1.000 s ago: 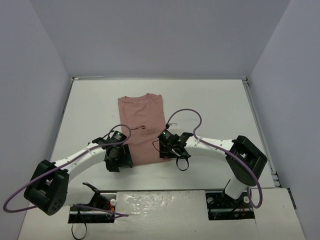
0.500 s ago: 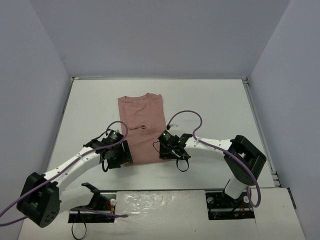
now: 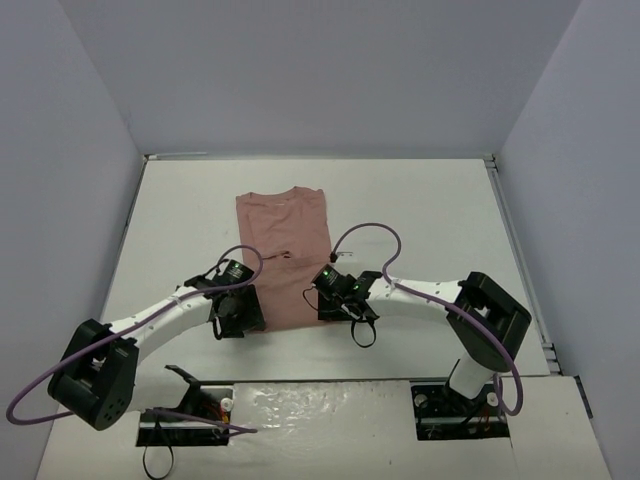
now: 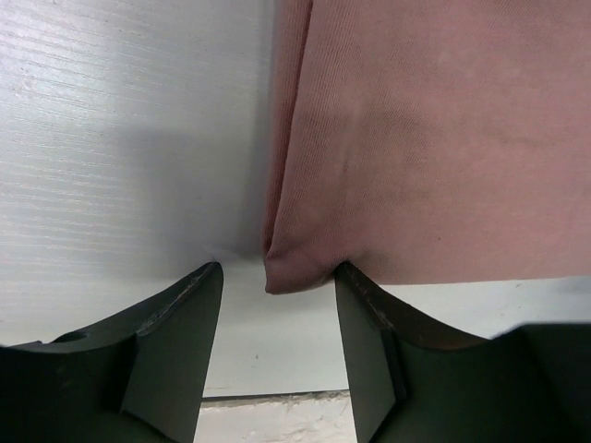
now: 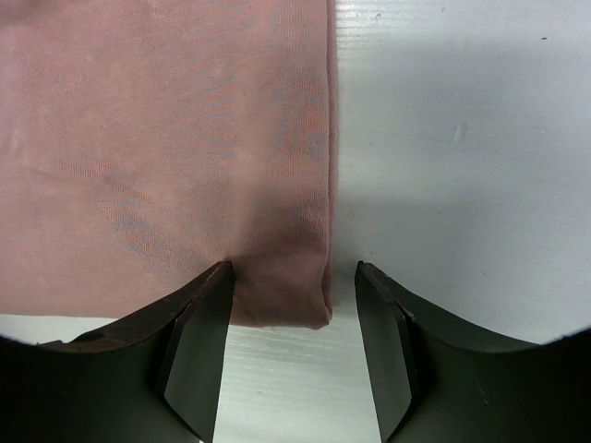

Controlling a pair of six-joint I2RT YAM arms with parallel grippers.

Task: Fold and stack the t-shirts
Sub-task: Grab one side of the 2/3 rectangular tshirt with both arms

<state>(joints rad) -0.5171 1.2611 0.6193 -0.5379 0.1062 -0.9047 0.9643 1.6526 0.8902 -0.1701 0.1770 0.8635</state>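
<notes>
Jaws on both arms stand open, a folded corner of the t-shirt point(image 4: 416, 138) between each pair; it's soft, light and limp, so pinch those corners.

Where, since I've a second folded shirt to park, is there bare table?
Widest: right of the t-shirt, out to the table edge, beyond the right arm. Narrower: left of it, and between it and the back wall. Crowded: near edge, where left tool and right tool straddle its corners.
</notes>
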